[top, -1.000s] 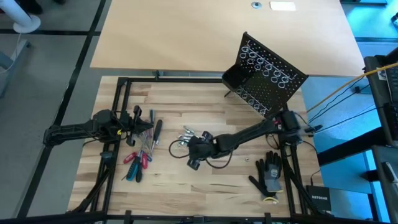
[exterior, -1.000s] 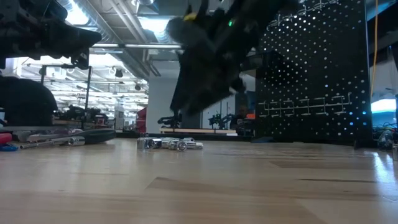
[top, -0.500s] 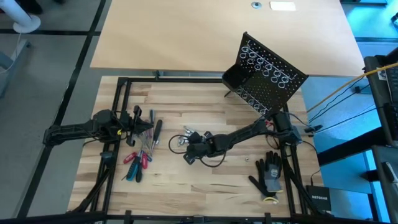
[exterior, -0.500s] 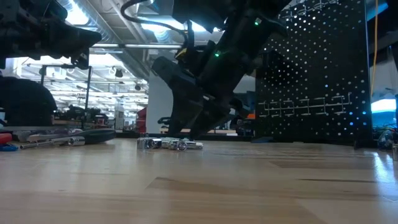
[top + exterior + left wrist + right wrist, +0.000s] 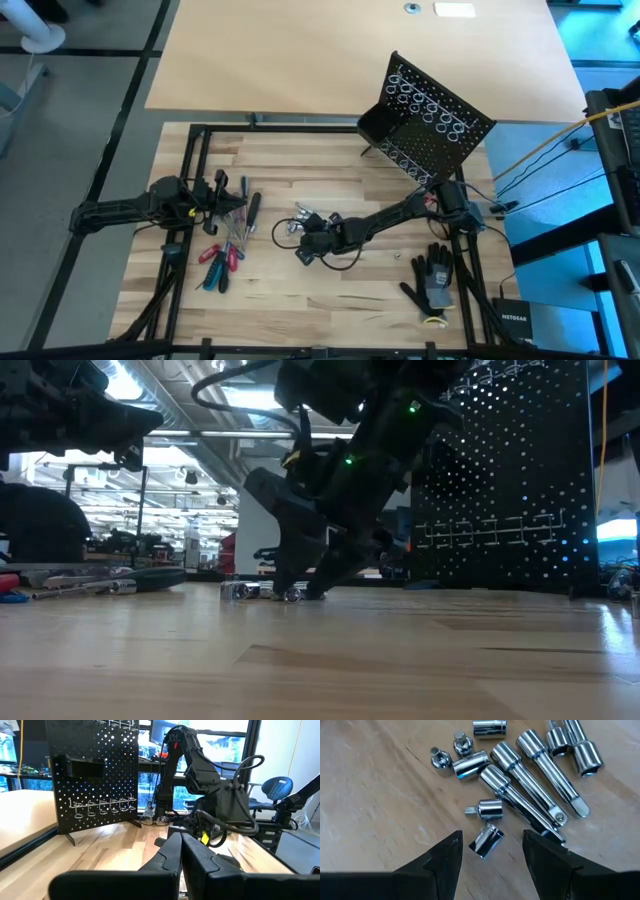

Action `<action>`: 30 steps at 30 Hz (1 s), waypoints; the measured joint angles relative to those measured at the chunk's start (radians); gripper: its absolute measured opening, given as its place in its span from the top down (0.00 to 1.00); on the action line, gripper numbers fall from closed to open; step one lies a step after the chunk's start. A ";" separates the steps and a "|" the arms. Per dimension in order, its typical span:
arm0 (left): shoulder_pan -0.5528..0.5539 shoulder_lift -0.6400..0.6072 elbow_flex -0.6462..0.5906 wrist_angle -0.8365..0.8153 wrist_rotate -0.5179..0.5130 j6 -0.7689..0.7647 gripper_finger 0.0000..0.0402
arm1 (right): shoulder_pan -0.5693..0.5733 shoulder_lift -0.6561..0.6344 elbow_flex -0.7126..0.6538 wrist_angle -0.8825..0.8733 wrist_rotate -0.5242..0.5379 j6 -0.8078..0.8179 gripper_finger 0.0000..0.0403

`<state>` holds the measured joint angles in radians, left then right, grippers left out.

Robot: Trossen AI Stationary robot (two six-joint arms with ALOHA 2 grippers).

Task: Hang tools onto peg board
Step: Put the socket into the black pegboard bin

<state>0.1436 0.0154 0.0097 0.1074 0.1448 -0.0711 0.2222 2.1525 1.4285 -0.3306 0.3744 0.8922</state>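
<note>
The right claw (image 5: 490, 847), fingers wide, has dropped over a small silver socket (image 5: 486, 840) mid-bench, other silver bits close by.

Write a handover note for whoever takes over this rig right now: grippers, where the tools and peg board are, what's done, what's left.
Right gripper: open, low over the silver bits at mid-table, a small socket between its fingers, not gripped.
Left gripper: shut, empty, waiting at the table's left by the screwdrivers.
Peg board: standing at the table's far right; its rings look empty.
Done: nothing hung.
Left: all the bits and screwdrivers.
</note>
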 joint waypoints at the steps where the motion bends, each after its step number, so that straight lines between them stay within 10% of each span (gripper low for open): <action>1: 0.000 0.000 0.000 0.000 0.000 0.000 1.00 | 0.000 0.004 0.000 0.004 0.001 0.001 0.48; 19: 0.000 0.000 0.000 0.000 0.000 0.000 1.00 | 0.000 0.012 0.001 -0.007 0.001 -0.035 0.84; 30: 0.000 0.000 0.000 0.000 0.000 0.000 1.00 | 0.001 -0.004 0.000 -0.027 0.025 -0.069 0.83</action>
<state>0.1436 0.0154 0.0097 0.1074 0.1452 -0.0711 0.2230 2.1482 1.4281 -0.3577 0.3992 0.8237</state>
